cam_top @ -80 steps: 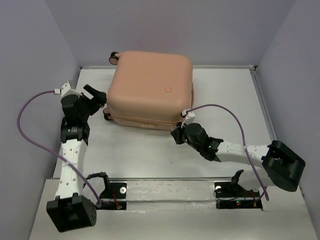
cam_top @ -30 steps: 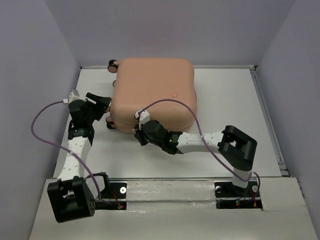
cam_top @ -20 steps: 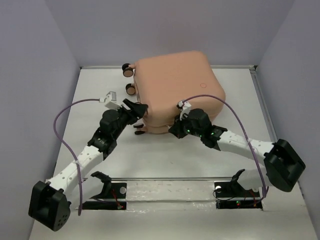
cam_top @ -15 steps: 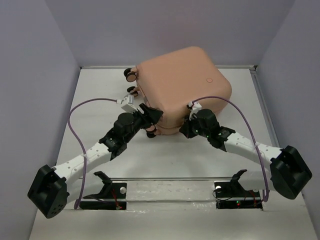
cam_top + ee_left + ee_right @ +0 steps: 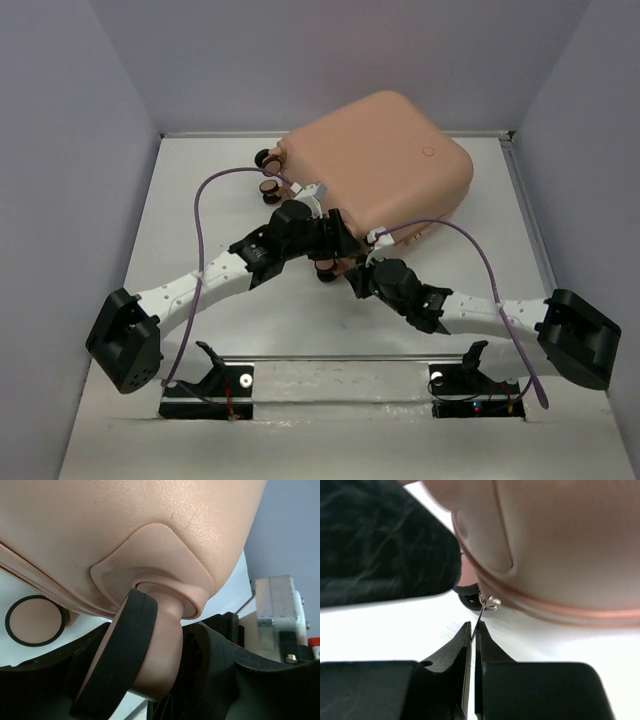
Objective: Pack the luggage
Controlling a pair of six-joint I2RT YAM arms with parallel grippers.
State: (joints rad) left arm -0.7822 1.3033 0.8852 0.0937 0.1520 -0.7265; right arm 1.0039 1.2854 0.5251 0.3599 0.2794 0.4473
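Note:
The luggage (image 5: 375, 150), a large peach-pink hard-shell suitcase, lies shut and turned at an angle at the back of the table. My left gripper (image 5: 328, 255) is at its near-left corner. In the left wrist view a black-tyred peach wheel (image 5: 140, 650) sits between the fingers (image 5: 220, 665), which press on it. My right gripper (image 5: 358, 277) is just right of that corner, at the seam. Its fingertips (image 5: 465, 640) are shut on the thin metal zipper pull (image 5: 481, 612), hanging from the slider (image 5: 492, 601).
Two more wheels (image 5: 268, 172) stick out on the luggage's left side. Purple cables (image 5: 200, 210) loop above both arms. The left arm's dark wrist (image 5: 380, 545) fills the upper left of the right wrist view. Grey walls close in the table on three sides.
The luggage has swung round and slid to the right. The left gripper has moved right with the wheel. The right gripper has moved left along the seam to the near-left corner.

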